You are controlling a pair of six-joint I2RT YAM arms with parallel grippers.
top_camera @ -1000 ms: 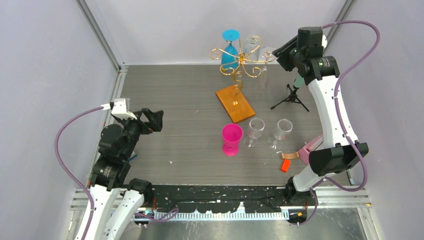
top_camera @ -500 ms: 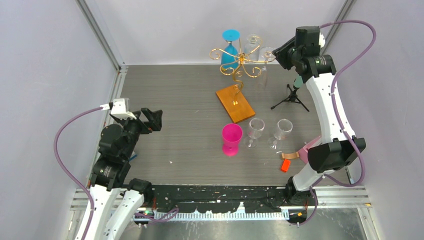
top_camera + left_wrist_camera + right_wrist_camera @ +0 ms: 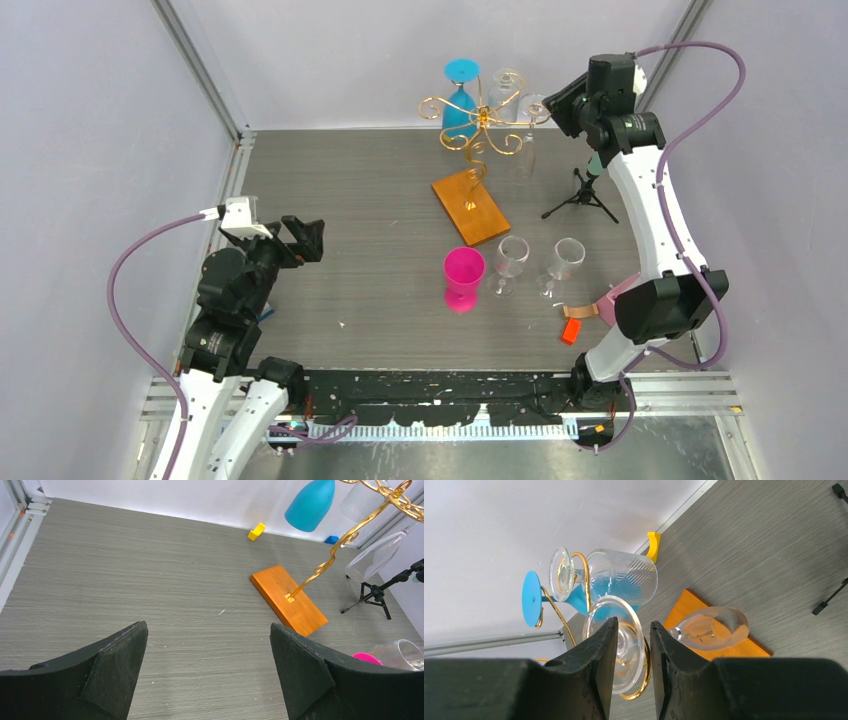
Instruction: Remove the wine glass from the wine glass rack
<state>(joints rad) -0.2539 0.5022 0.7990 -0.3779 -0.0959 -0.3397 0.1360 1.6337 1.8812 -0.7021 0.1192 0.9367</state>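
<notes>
Straddling the foot of a hanging clear wine glass [image 3: 711, 627] with the black right gripper [image 3: 633, 625], high at the far right of the rack.

Thin gold wire wine glass rack [image 3: 471, 204] with scroll arms, a wavy stem and an orange-brown wooden base, standing at the far middle of the dark grey wood-grain table [image 3: 350, 200]. Clear glass hung by its round foot in a gold scroll, bowl below. Right fingers set narrow, one above and one below the rim of the foot; pressing or not, impossible to tell. Left gripper [image 3: 207, 630] spread wide, holding nothing, above the table at the near left, well apart from the rack. Also hung on the rack: blue goblet [image 3: 530, 597] and cut-pattern clear glass [image 3: 621, 577]. Upright near the base: pink goblet [image 3: 463, 272] and two clear stemmed glasses [image 3: 510, 258] side by side. Small black tripod [image 3: 580, 195] to the right of the base.
</notes>
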